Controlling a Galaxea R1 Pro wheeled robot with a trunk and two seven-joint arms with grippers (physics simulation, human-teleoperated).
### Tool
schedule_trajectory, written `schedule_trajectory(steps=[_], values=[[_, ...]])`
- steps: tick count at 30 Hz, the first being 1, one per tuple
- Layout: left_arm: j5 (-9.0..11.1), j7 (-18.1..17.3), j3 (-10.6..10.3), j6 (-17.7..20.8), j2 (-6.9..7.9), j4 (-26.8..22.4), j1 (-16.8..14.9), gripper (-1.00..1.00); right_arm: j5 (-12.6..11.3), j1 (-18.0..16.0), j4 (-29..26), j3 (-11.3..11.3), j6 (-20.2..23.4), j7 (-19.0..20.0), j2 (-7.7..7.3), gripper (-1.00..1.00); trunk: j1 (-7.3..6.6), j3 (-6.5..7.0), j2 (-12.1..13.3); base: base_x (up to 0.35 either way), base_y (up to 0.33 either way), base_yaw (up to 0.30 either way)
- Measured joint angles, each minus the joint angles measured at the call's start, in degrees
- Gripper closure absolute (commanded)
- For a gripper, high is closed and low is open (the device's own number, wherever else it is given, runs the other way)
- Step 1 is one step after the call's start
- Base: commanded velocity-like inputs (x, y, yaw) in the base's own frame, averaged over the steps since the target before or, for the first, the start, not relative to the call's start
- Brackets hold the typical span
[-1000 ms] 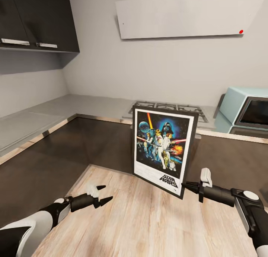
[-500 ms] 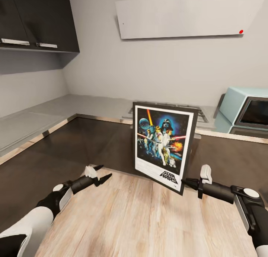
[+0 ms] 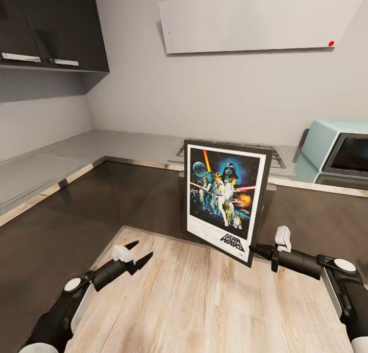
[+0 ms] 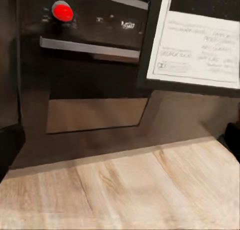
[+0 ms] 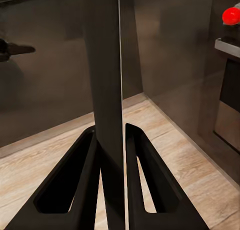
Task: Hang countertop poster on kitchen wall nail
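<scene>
Black-framed and upright, the poster [image 3: 225, 199] hangs in the air above the wood-grain floor [image 3: 204, 302], in front of the dark cabinets and the pale grey tabletop [image 3: 128, 140] with its steel hob [image 3: 276, 156]. The right pincer [image 3: 255, 250] is clenched on the poster's lower right edge; the right wrist view shows the frame [image 5: 107, 90] edge-on, pressed between both dark fingers [image 5: 75, 180]. The left pincer [image 3: 137, 253] is released (fingers spread, holding nothing) low over the floor, well apart from the poster. A pale blue microwave [image 3: 337, 151] sits on the tabletop at the right.
</scene>
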Motion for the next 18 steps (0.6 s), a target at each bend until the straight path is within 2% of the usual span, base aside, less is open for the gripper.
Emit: schedule_trajectory(steps=[1,2,3,6,7,8,12,14,17,18], values=[[0.03,0.05,0.02,-0.62,-0.02,0.41,0.85,-1.0,-0.01,0.0,0.0,0.0,0.0,0.0,0.0,1.0,0.0,0.01,0.0,0.0,0.0,0.0],[-0.04,0.27,0.01,-3.77,-0.14,2.27,2.43,-1.0,-0.04,0.02,0.0,-0.02,0.0,0.0,0.0,1.0,0.0,0.0,0.0,0.0,0.0,0.0],[0.36,2.34,0.14,-7.74,-0.26,6.22,3.6,-1.0,-0.05,0.0,0.0,-0.1,0.42,0.0,0.0,1.0,0.0,0.0,0.0,0.0,0.0,0.0],[1.3,5.23,0.27,-9.83,-0.31,9.42,4.08,-1.0,-0.04,-0.01,-0.04,-0.14,2.66,-0.03,0.0,1.0,0.0,0.01,0.0,0.0,0.0,0.0],[2.17,7.46,2.24,-10.86,-0.24,14.86,4.35,-1.0,0.03,0.01,0.21,-0.16,4.99,-1.19,0.08,1.0,0.0,0.0,0.0,0.0,0.0,0.0],[2.31,7.62,3.02,-10.97,-0.26,15.78,4.35,-1.0,-0.04,0.02,0.27,-0.14,5.2,-1.85,0.11,1.0,0.0,0.01,0.0,0.0,0.0,0.0],[2.49,7.77,7.28,-11.11,-0.18,17.34,4.38,-1.0,-0.23,0.06,0.34,-0.02,5.71,-5.29,0.73,1.0,0.0,0.01,0.0,0.0,0.0,0.0],[2.46,7.75,8.99,-11.15,-0.14,17.61,4.38,-1.0,-0.22,0.07,0.24,-0.03,5.8,-5.67,0.83,1.0,0.0,0.01,0.0,0.0,0.0,0.0],[2.45,7.51,13.26,-11.2,-0.09,18.16,4.39,-1.0,-0.25,0.07,0.12,-0.12,5.96,-6.1,0.92,1.0,0.0,0.01,0.0,0.0,0.0,0.008],[2.43,7.49,13.86,-11.2,-0.09,18.23,4.39,-1.0,-0.26,0.07,0.09,-0.13,5.97,-6.14,0.93,1.0,0.0,0.01,0.0,0.0,0.0,0.068]])
